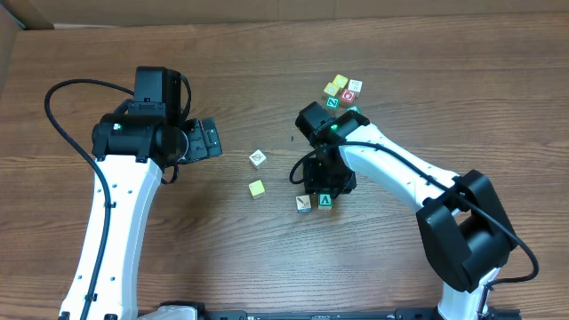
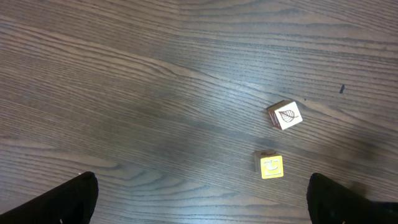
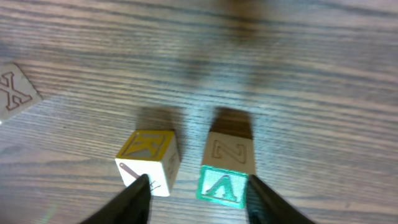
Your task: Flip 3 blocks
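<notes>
The green A block (image 3: 221, 185) sits on the worktop (image 1: 427, 71) between the fingers (image 3: 264, 202) of my right hand (image 3: 198, 182). That hand stands half spread over it, gripping nothing that I can see.

It is a small wooden cube, so I judge it light, stiff and hard. Its smooth painted faces could slip or squirt out if pinched off-centre. I would take it by two opposite side faces, low and square, then roll it onto another face.

The trouble is the yellow K block (image 3: 149, 160) just beside the A block. My other finger comes down in front of it, so closing could catch or nudge it.

An X block (image 3: 13, 94) lies well apart from the A block. The leaf block (image 2: 286, 115) and another yellow block (image 2: 271, 166) lie beyond the K block from it. They sit to the right of my left hand (image 2: 202, 193), which hangs wide open and empty. The red-faced cube (image 1: 348, 95) sits in a small cluster well apart from the A block, past my right arm.
</notes>
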Robot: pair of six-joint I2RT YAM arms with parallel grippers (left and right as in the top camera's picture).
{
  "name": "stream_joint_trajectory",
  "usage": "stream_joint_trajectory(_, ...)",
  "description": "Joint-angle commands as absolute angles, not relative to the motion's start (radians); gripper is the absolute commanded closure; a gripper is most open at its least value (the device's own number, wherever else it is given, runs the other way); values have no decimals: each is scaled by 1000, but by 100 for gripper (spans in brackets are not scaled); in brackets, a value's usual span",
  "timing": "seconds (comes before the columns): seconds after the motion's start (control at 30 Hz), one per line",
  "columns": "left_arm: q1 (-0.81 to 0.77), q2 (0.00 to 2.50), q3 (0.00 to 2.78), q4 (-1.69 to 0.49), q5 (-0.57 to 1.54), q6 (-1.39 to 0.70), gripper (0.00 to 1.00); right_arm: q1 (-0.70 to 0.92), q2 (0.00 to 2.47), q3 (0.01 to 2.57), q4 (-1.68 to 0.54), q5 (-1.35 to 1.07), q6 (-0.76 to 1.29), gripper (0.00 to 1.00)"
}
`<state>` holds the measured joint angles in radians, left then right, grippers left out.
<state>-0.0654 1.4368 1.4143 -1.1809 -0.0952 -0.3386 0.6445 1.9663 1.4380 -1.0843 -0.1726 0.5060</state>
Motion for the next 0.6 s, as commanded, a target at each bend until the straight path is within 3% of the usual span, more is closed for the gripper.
stream_joint_trajectory(0.0, -66, 1438, 1421, -1177, -107, -352, 0, 669, 1941, 1461, -1073, -179, 489, 55)
stream_joint_trajectory(0.17, -66, 1438, 1421, -1177, -107, -352, 0, 669, 1941, 1461, -1053, -183, 500, 56)
stream_joint_trajectory(0.23, -66, 1438, 1421, -1177, -107, -352, 0, 673, 1941, 1461, -1032, -220, 500, 61)
stream_joint_trajectory(0.43, -66, 1438, 1421, -1177, -107, -352, 0, 702, 1941, 1461, -952, -324, 501, 87)
stream_joint_trajectory(0.57, -66, 1438, 1421, -1177, -107, -352, 0, 745, 1941, 1461, -928, -307, 548, 92)
